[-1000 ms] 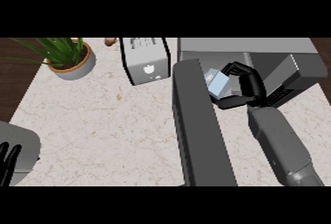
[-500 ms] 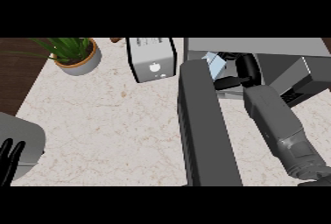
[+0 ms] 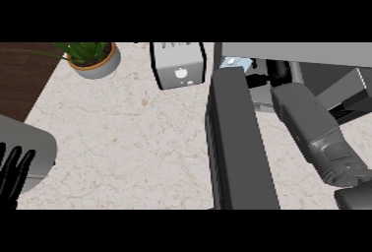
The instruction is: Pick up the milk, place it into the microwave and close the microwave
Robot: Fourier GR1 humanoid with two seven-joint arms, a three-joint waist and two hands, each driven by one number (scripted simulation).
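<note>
Right hand (image 3: 270, 78) deep inside the microwave (image 3: 291, 51) mouth, mostly hidden under the cabinet's top edge; fingers not readable, so impossible to tell whether clamped or spread. Just beyond it, a pale blue-white corner of the milk (image 3: 234, 62), already within the cavity, contact with the hand unclear. Grey forearm slanting back toward the lower right. Alongside, the open microwave door (image 3: 238, 147), swung out over the counter (image 3: 131, 142). Judged step: placing the carton. Next call: release, clear withdrawal past the door edge, then a swing of the door shut. Left hand (image 3: 13, 170) at the lower left edge, fingers straight, resting.
</note>
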